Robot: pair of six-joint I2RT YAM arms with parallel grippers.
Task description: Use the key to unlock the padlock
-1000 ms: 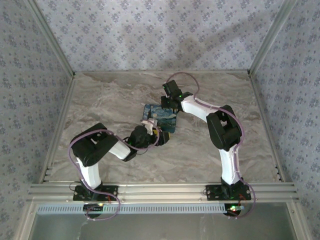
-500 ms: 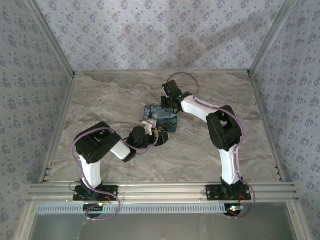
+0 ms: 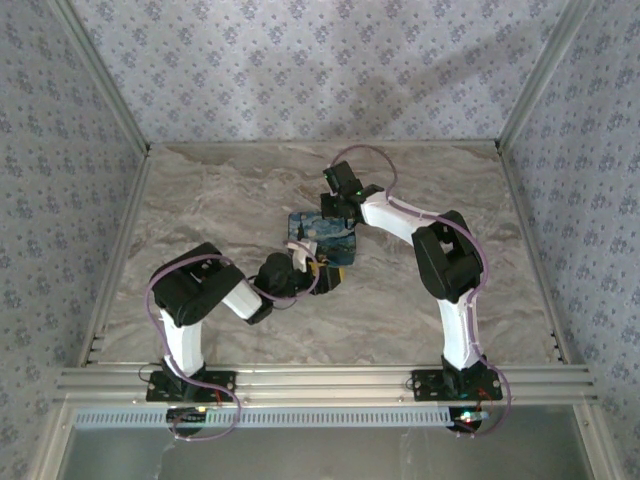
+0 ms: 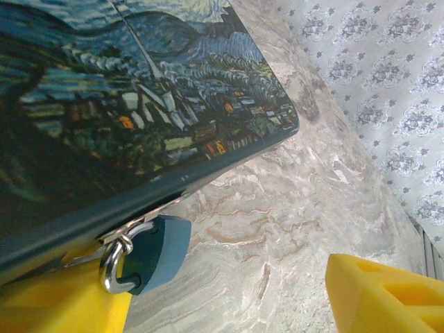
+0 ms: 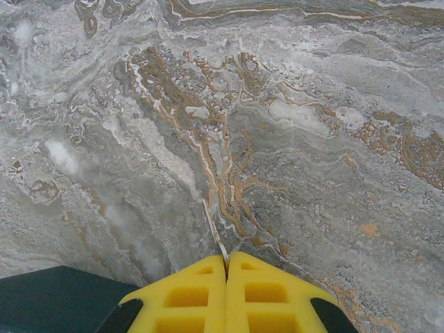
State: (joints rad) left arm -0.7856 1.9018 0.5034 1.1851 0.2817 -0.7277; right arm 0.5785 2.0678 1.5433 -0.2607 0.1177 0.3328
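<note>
1. Robot lab test cell, boxed in on three sides.
2. Bare aluminium frame [image 3: 320, 380] along the near edge; posts rise at the far corners.
3. Floral-print walls [image 3: 320, 70] left, right and far, hung like a backdrop.
4. Marble-look tabletop [image 3: 220, 190]; left arm [image 3: 190, 300] and right arm [image 3: 450, 270], both cabled, bolted to the near rail beside a slotted cable duct [image 3: 300, 417].

Box [image 3: 325, 235] mid-bench. Left gripper [image 3: 312, 260] crowds its near edge, right gripper [image 3: 335, 205] its far corner. Bare bench [image 3: 200, 200] either side gives passage. Patterned walls [image 3: 60, 200] close three sides. Padlock [image 4: 156, 253] hangs at near edge.
</note>
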